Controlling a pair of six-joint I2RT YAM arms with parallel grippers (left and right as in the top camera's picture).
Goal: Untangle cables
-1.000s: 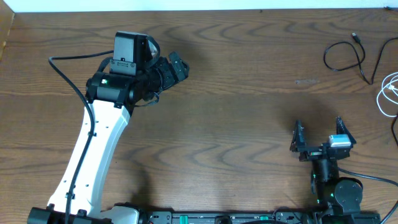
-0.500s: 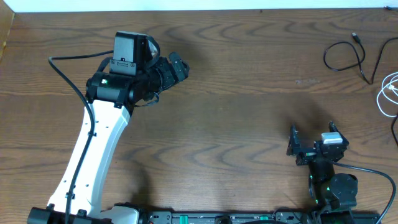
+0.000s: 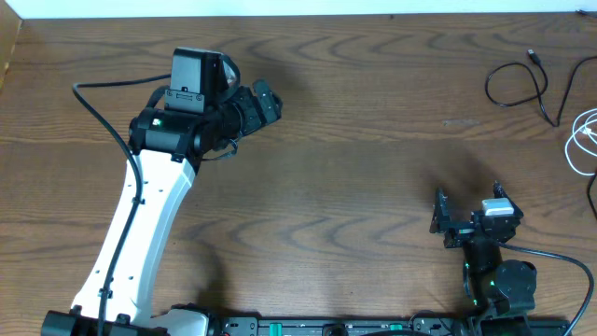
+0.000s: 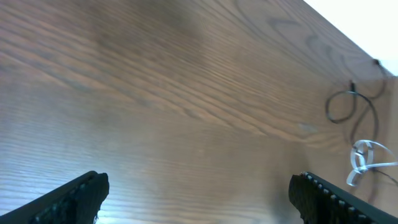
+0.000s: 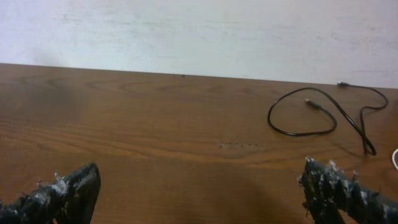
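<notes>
Black cable [image 3: 486, 88], white cable [image 3: 570, 142]: side by side at far-right table [image 3: 373, 140] edge, seemingly untangled, hence left gripper [image 4: 199, 193] and right gripper [image 5: 199, 186] wide open, empty.

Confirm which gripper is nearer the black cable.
Right. The right gripper is on the black cable's side, back toward the robot's base from it; the left gripper is far off to the cable's left.

brown wood-grain table [image 3: 373, 140]: two loose cords lie flat on its far right corner. black cable [image 5: 298, 134] forms an open loop; white cable [image 3: 572, 142] lies near it, at the right edge.
</notes>
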